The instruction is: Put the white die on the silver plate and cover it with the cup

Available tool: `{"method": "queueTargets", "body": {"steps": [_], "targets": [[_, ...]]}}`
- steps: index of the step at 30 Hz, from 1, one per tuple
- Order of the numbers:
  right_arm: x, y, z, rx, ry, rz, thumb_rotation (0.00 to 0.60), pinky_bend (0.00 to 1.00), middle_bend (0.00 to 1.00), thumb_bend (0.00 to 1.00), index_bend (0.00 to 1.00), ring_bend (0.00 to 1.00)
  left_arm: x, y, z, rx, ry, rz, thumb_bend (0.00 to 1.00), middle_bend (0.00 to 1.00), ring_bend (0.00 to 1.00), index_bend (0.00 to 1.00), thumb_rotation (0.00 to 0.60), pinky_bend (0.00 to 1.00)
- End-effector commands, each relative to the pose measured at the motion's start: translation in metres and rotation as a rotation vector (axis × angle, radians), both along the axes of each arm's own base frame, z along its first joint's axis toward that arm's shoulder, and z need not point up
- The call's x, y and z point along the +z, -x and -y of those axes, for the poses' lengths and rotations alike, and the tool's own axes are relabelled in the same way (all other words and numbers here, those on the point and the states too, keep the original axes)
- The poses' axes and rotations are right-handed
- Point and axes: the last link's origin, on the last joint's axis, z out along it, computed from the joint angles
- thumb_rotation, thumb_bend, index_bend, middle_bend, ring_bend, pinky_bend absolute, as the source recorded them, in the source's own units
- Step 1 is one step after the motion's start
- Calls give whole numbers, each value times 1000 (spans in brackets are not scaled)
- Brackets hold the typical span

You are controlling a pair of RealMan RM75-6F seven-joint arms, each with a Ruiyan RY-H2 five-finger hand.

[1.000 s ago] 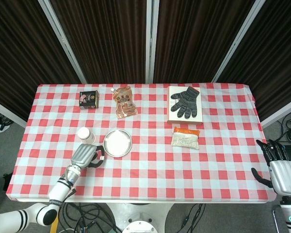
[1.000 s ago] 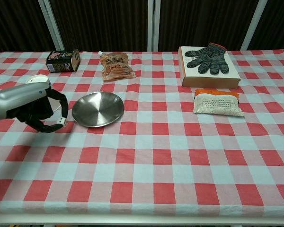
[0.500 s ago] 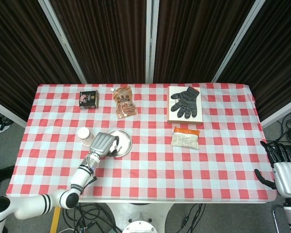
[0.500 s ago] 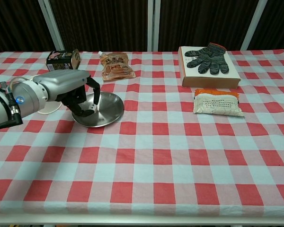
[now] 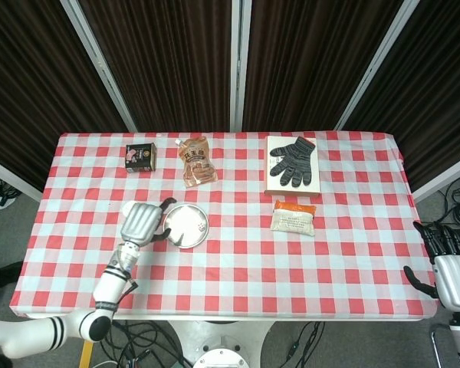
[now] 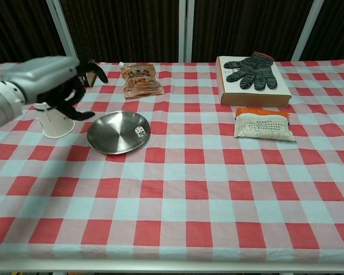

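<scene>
The left hand [image 6: 57,86] hovers above the upside-down white paper cup [image 6: 53,121], fingers spread and holding nothing, just left of the round silver metal plate [image 6: 112,134]. The small white die [image 6: 140,132] with dark pips lies inside the plate, near its right rim. The right hand [image 5: 448,264] hangs off the table's right edge, far from the plate, fingers loosely apart and empty.
</scene>
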Motion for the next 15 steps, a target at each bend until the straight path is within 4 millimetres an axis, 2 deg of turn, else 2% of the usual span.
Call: {"method": "queueTargets", "body": {"steps": [1, 4, 6, 9, 11, 15], "targets": [[-1, 0, 1, 3, -5, 1, 600, 67, 156, 221, 79, 0, 48, 36, 19, 55, -117, 167, 256, 722, 729, 331, 600, 839], [-2, -1, 3, 7, -9, 1, 600, 68, 157, 221, 79, 0, 64, 55, 24, 93, -171, 264, 246, 659, 630, 366, 600, 798], [-2, -1, 4, 8, -10, 2, 600, 69, 156, 221, 79, 0, 68, 65, 23, 134, -176, 319, 225, 575, 523, 374, 600, 708], [-3, -2, 5, 14, -12, 1, 600, 69, 157, 221, 79, 0, 61, 82, 21, 223, -94, 357, 161, 326, 252, 304, 600, 415], [-2, -2, 5, 15, -12, -1, 600, 69, 156, 222, 79, 0, 54, 90, 16, 262, -50, 376, 118, 191, 117, 251, 600, 259], [1, -3, 5, 16, -1, -7, 600, 69, 157, 221, 79, 0, 36, 100, 3, 309, -2, 396, 92, 162, 87, 233, 600, 208]]}}
